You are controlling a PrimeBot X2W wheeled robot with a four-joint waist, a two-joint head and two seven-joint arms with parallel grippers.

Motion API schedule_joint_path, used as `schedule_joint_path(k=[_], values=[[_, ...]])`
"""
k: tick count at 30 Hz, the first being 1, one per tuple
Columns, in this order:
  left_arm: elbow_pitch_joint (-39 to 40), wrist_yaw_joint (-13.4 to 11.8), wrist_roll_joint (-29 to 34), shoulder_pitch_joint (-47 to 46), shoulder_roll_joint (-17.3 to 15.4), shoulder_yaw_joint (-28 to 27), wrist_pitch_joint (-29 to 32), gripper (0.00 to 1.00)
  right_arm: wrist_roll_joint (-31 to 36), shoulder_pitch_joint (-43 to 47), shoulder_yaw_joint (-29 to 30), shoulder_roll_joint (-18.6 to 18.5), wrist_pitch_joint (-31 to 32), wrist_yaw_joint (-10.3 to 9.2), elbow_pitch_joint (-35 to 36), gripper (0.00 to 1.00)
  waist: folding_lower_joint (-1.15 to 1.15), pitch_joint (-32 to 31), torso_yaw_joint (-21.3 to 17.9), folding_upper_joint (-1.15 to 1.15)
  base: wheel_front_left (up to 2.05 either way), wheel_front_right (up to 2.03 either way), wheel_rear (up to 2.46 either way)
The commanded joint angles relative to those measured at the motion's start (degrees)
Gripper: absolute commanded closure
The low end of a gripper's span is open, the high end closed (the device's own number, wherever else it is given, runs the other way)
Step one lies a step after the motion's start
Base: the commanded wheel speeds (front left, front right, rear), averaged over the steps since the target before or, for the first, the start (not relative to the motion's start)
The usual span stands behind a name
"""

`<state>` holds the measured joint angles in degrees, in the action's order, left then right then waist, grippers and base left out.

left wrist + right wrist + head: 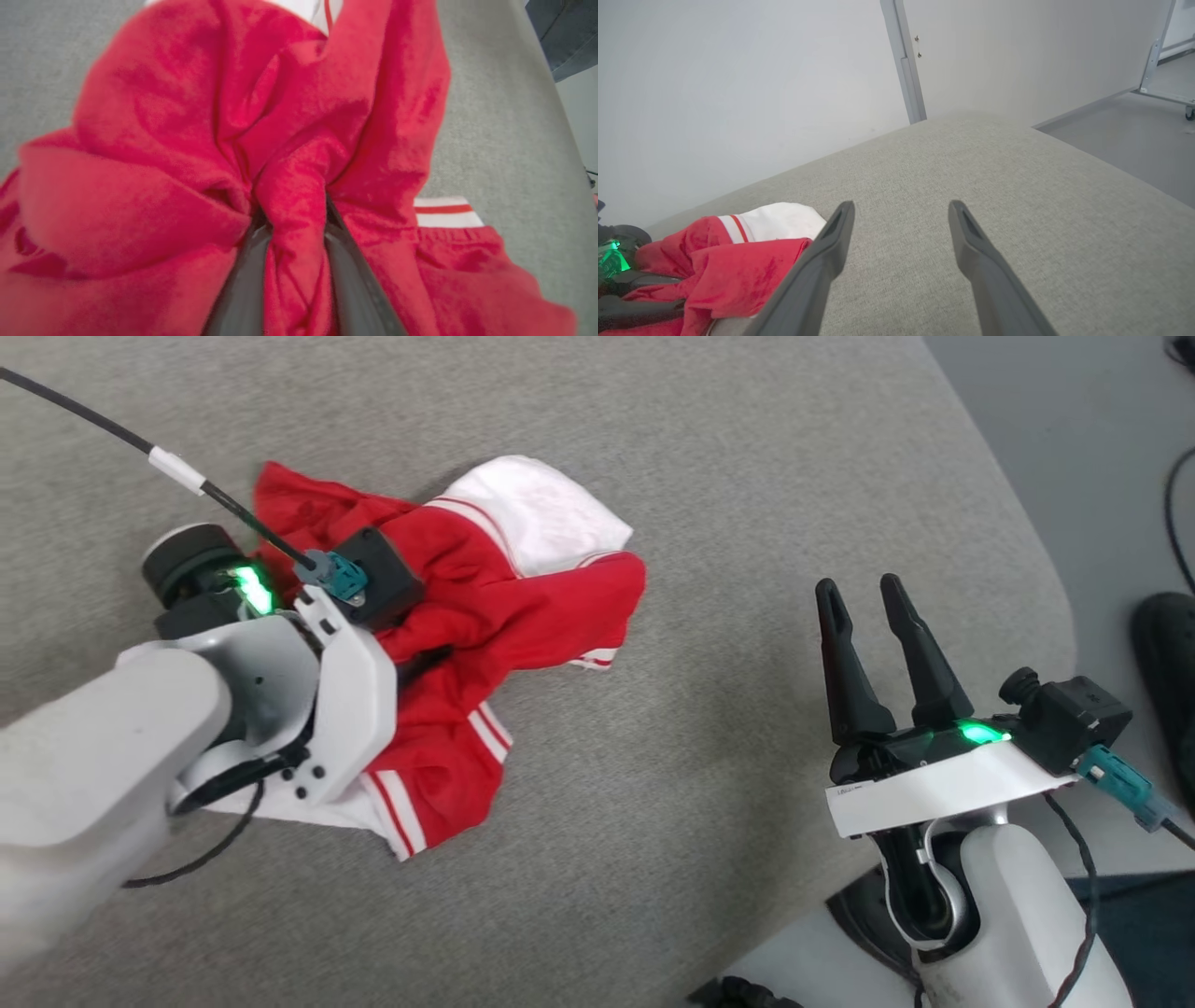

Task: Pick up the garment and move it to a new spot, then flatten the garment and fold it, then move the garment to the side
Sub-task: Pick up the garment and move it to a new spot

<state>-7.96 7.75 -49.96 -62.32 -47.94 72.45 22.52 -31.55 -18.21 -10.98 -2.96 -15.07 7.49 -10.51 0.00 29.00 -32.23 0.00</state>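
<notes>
Left claw (428, 661) first: in the head view it is dug down into the red shirt (523, 607), so its tips are hidden and that view cannot tell me if it bites; its pale arm comes in from the lower left and bends down over the cloth; a black cable (93, 420) runs to its wrist. The shirt lies in a crumpled heap on the grey soft top (700, 476), left of the middle; a white sleeve pokes out at the far side. The right claw (859, 590) is well apart at the lower right, fingers pointing up, nothing between them.

The left wrist view shows what the head view hides: the left claw (292, 219) has its two dark fingers (247, 270) squeezed on a fold of the shirt (187, 116); red cloth puffs up all around; a red-and-white stripe band shows at the right.

The right wrist view shows the right claw (901, 207) spread wide over the grey top (971, 154), holding nothing; the shirt (733, 270) is at the lower left, near one finger; a white wall (738, 70) stands behind.
</notes>
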Motion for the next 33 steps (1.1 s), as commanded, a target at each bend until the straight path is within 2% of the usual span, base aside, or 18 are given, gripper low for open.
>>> schedule_joint_path(k=[1,2,4,5,10,17,22,23,26,33], values=[[-2.53,-0.48,0.36,1.63,-0.35,1.65,0.47,0.56,0.43,-0.39,0.10,0.00,-0.14,0.00,-0.07,0.00,0.00,-0.49,0.89,0.00,0.00,0.00,0.00],[-2.60,-0.48,0.36,1.34,0.01,1.53,-0.74,0.50,0.93,-0.50,0.26,0.01,-0.14,0.00,-0.21,0.00,0.00,-0.86,1.63,0.00,0.00,0.00,0.00],[-2.60,-0.45,-0.12,0.81,1.08,1.26,-3.73,0.08,2.03,-0.74,0.93,0.00,-0.14,0.00,-0.59,0.00,0.00,-1.95,3.49,0.00,0.00,0.00,0.00],[-2.66,-0.44,-0.26,0.51,1.58,1.13,-5.48,0.00,2.75,-0.87,1.19,0.00,-0.13,0.00,-0.89,0.00,0.00,-2.61,4.56,0.00,0.00,0.00,0.00],[-4.28,-0.33,-3.19,0.17,4.94,0.94,-15.81,0.00,7.26,-1.18,2.77,-0.02,-0.14,0.00,-2.60,0.00,0.00,-6.69,10.84,0.00,0.00,0.00,0.00],[-8.86,-0.33,-11.52,5.30,8.09,0.88,-32.09,0.00,15.03,-1.12,6.96,-0.04,-0.13,0.00,-5.95,0.00,0.00,-12.46,19.92,0.00,0.00,0.00,0.00],[-15.64,-0.33,-17.44,12.60,10.32,-1.37,-37.37,0.00,18.53,0.05,9.46,-0.04,-0.13,0.00,-7.75,0.00,0.00,-15.34,24.87,0.00,0.00,0.00,0.00],[-18.30,-0.33,-18.42,15.79,11.38,-4.53,-37.69,0.00,19.53,0.66,10.55,-0.03,-0.13,0.00,-8.23,0.00,0.00,-16.40,26.79,0.00,0.00,0.00,0.00],[-21.29,-0.33,-15.70,22.19,13.74,-12.45,-37.75,0.00,20.76,1.93,12.28,-0.01,-0.13,0.00,-8.88,0.00,0.00,-17.92,29.41,0.00,0.00,0.00,0.00],[-21.99,-0.33,-2.91,38.03,20.04,-36.13,-37.77,0.00,22.69,6.27,15.32,-0.03,-0.13,0.00,-9.24,0.00,0.00,-21.07,33.74,0.00,0.00,0.00,0.00]])
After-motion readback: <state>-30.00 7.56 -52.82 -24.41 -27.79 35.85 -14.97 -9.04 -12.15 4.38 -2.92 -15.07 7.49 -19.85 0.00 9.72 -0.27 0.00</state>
